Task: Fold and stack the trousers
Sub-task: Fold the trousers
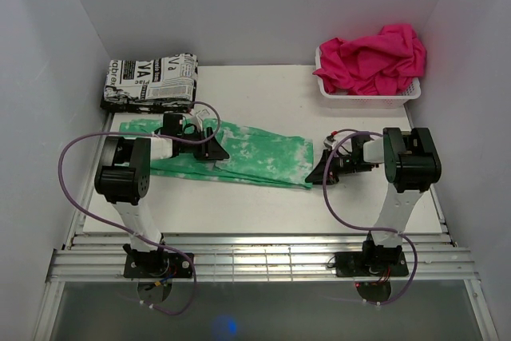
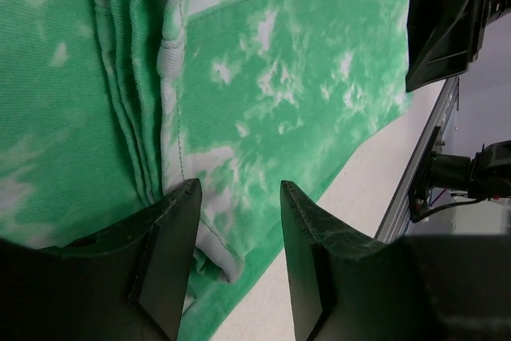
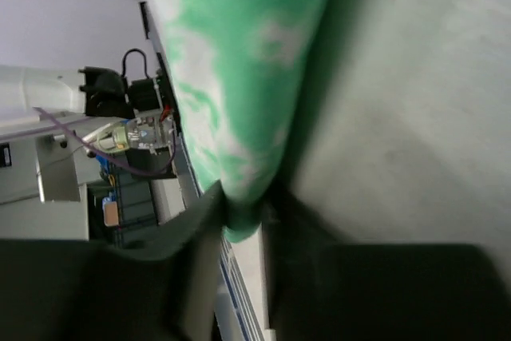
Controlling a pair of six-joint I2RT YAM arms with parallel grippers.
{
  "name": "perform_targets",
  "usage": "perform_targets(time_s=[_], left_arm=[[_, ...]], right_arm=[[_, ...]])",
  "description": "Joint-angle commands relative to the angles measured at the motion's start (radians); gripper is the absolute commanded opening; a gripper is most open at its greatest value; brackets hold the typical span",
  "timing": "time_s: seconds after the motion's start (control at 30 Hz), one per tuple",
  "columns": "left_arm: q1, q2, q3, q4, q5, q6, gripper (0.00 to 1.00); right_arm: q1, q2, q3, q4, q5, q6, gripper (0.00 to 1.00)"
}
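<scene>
Top external view: trousers (image 1: 255, 153) lie across the middle of the tabletop (image 1: 263, 93), folded lengthwise into a long strip running left-right. Left claw (image 1: 212, 148) sits over the strip's left-centre part; right claw (image 1: 318, 173) is at its right near corner. Newsprint cloth (image 1: 152, 81) is folded at the far-left corner, apart from the trousers. Pink cloth (image 1: 371, 57) is heaped in a white basket (image 1: 367, 101) at far right.

Left wrist cam: left claw (image 2: 239, 253) parted w/ a moderate gap, nothing pinched. Its fingers (image 2: 168, 265) are low over the trousers (image 2: 303, 93), w/ stacked folded edges and a hem seam just beside one finger. Can't tell if the tips touch fabric.

Right wrist cam: right claw (image 3: 243, 217) closing on the trousers (image 3: 239, 53) edge, cloth btwn both fingers but not yet pinched. Dark shadow on the tabletop (image 3: 415, 101) beside the cloth.
</scene>
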Motion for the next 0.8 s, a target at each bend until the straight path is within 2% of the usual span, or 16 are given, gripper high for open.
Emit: perform_targets(time_s=[0.0,0.03,0.13,0.4,0.43,0.47,0.5,0.7,0.77], left_arm=[[0.005,0.014,0.004,0.013,-0.077,-0.024,0.56],[0.007,0.015,0.005,0.002,-0.077,-0.024,0.56],[0.008,0.003,0.012,-0.037,-0.064,-0.001,0.57],[0.007,-0.057,-0.038,-0.058,-0.065,0.028,0.57],[0.008,-0.054,-0.042,-0.055,-0.059,0.019,0.57],[0.005,-0.052,-0.050,-0.047,-0.045,0.010,0.57],[0.005,-0.049,-0.051,-0.039,-0.036,-0.004,0.57],[0.000,-0.055,-0.025,-0.061,-0.019,0.011,0.56],[0.000,-0.070,-0.019,-0.078,-0.013,0.022,0.56]], right_arm=[[0.013,0.044,-0.014,-0.066,0.137,-0.073,0.21],[0.010,0.038,-0.006,-0.083,0.142,-0.116,0.08],[-0.010,-0.019,0.003,-0.129,0.177,-0.156,0.08],[-0.174,-0.139,0.055,-0.383,0.232,-0.375,0.09],[-0.175,-0.133,0.073,-0.408,0.244,-0.393,0.44],[-0.177,-0.127,0.086,-0.416,0.252,-0.398,0.64],[-0.178,-0.123,0.095,-0.413,0.252,-0.372,0.88],[-0.178,-0.061,0.147,-0.192,0.249,-0.148,0.90],[-0.175,-0.025,0.155,-0.123,0.248,-0.076,0.95]])
